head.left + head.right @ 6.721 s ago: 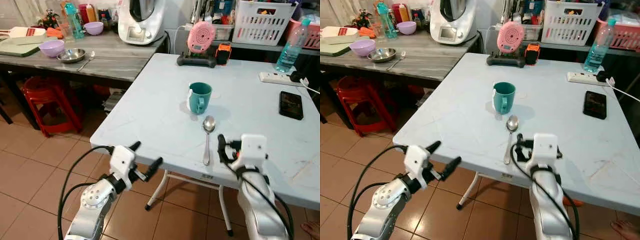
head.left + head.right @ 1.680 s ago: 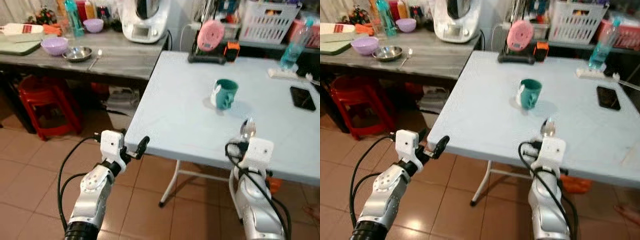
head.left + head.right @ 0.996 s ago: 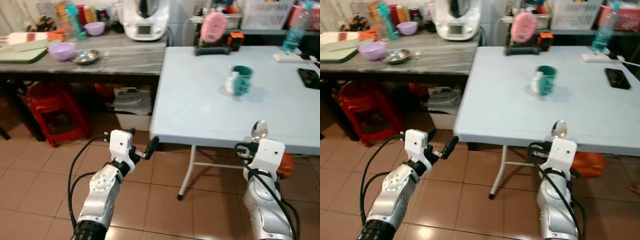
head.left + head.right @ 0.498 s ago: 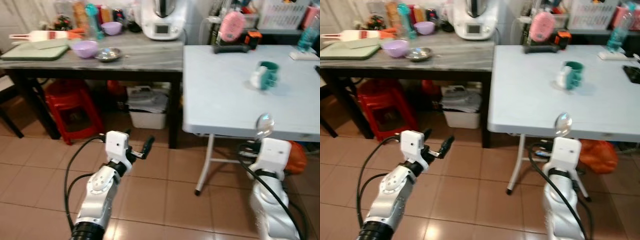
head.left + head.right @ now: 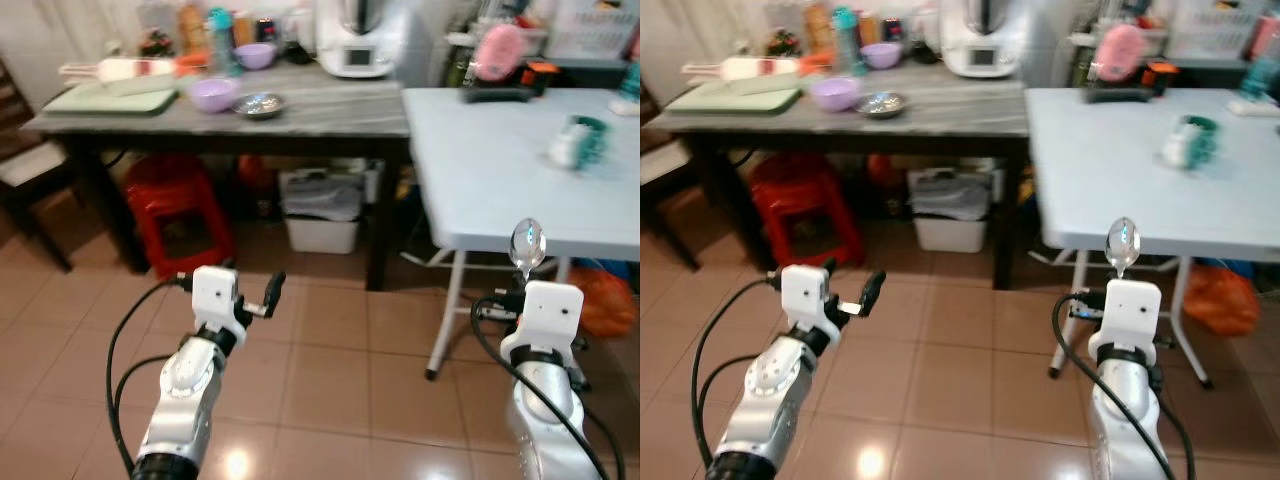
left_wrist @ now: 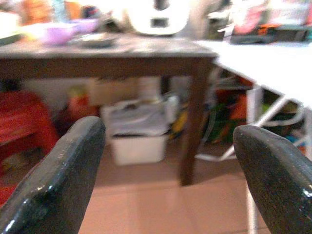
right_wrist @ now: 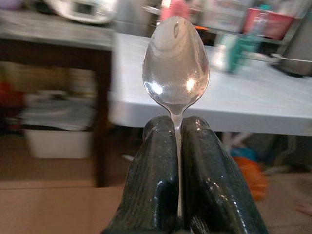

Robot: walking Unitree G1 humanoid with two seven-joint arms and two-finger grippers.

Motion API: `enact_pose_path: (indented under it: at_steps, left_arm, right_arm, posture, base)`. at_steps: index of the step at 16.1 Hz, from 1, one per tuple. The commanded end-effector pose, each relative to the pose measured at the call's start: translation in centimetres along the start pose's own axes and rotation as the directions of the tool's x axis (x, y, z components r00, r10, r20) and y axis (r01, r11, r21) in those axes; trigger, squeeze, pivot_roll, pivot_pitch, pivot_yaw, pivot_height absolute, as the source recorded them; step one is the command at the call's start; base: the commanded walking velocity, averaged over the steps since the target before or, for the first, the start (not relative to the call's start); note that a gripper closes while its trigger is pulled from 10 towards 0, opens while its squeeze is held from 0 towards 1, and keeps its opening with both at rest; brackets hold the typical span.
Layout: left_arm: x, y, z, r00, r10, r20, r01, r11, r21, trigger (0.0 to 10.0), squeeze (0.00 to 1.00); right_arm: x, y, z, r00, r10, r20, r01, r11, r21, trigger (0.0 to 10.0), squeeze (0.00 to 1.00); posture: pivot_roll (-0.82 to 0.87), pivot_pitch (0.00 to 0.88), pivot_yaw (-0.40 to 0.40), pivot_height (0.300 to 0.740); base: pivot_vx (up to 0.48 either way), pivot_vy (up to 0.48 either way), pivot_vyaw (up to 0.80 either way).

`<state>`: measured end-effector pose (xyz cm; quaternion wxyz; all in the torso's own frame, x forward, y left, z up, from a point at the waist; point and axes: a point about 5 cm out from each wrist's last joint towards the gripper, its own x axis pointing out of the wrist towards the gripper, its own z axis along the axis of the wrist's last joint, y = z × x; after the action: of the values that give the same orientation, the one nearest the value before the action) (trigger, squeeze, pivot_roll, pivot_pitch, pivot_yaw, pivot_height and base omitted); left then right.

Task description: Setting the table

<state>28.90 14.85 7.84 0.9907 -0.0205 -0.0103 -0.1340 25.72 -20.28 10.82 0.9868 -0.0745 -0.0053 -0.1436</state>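
Closest in, at five o'clock, the right hand (image 7: 178, 146) is clamping its two black fingers on the handle of the polished steel spoon (image 5: 526, 245), bowl standing straight up. That spoon was lying on the pale blue folding surface (image 5: 500, 160) beside the teal mug (image 5: 582, 140) a few seconds back; now it is riding off the surface entirely, held out over the brown floor tiles (image 5: 330, 370).

At seven o'clock the left hand (image 5: 262, 297) is hanging with its fingers (image 6: 58, 175) spread wide, gripping nothing.

The whole view is swinging left compared with half a second ago, so the robot is turning away from the blue surface, which is sliding off to two o'clock, mug blurred on it.

Coming in at eleven o'clock is the grey wooden surface (image 5: 330, 100), carrying a lilac bowl (image 5: 212, 94), a small steel dish (image 5: 260, 104) and a white kitchen machine (image 5: 358, 40). Under it sit a red plastic stool (image 5: 175, 205) and a white bin (image 5: 322, 215).

My read: the spoon is being carried elsewhere, so the place setting is nowhere near finished.
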Motion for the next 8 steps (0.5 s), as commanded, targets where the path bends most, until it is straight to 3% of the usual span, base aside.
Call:
enact_pose_path:
  at_steps: [1,5,8]
  left_arm:
    - [0.21,0.29,0.56,1.0,0.012,0.021,-0.012,1.0,0.011,10.0,0.0]
    - [0.07,-0.06,1.19,0.998,-0.042,0.056,0.044,0.998,-0.038,10.0,0.0]
    - [0.2,-0.17,1.32,0.997,-0.042,0.057,0.044,0.998,-0.035,10.0,0.0]
  right_arm:
    - [0.25,0.47,1.11,0.999,0.019,0.048,-0.019,1.0,0.002,10.0,0.0]
    - [0.24,0.47,1.11,0.998,0.024,0.052,-0.024,1.0,-0.001,10.0,0.0]
    - [0.22,0.44,1.15,0.998,0.029,0.055,-0.029,1.0,-0.008,10.0,0.0]
  posture:
    - [-0.04,0.0,0.023,0.74]
    - [-0.04,0.0,0.021,0.74]
    - [-0.04,0.0,0.021,0.74]
  base:
    - [0.0,0.274,0.0]
    - [0.0,0.0,0.0]
    - [0.274,0.0,0.0]
